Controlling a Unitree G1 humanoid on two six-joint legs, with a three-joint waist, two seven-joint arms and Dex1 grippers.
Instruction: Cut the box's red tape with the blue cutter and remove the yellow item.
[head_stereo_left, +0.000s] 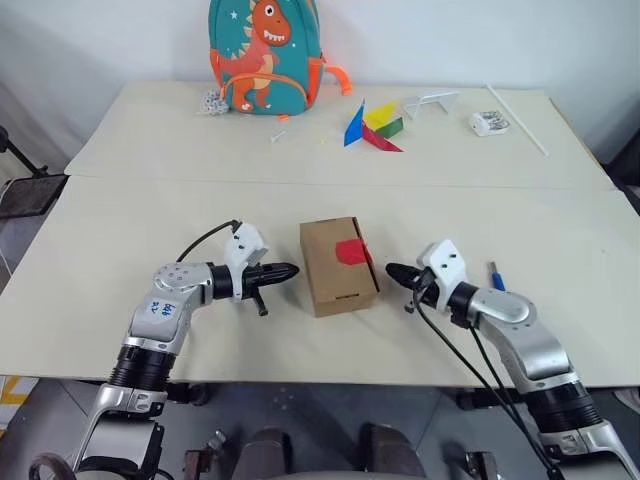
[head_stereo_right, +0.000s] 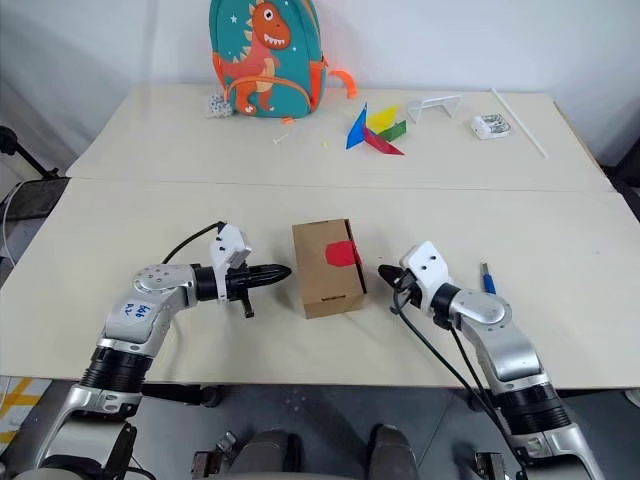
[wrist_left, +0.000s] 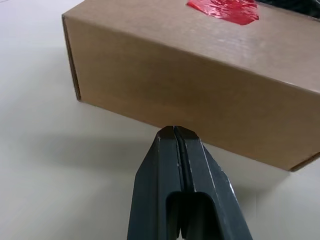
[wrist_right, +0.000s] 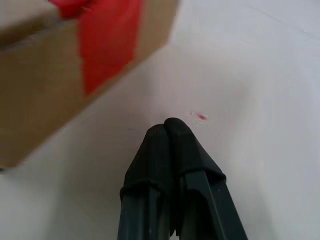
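At the far edge of the pale table, a dinosaur backpack, coloured paper triangles, a white bracket, a thin white rod and a small white object are seen. The box is set between the grippers, its red tape folded over the right top edge. The left gripper is clenched empty just beside its left wall; the right gripper, likewise clenched empty, is near the taped side. The blue cutter lies behind the right arm. A white wall is seen behind.
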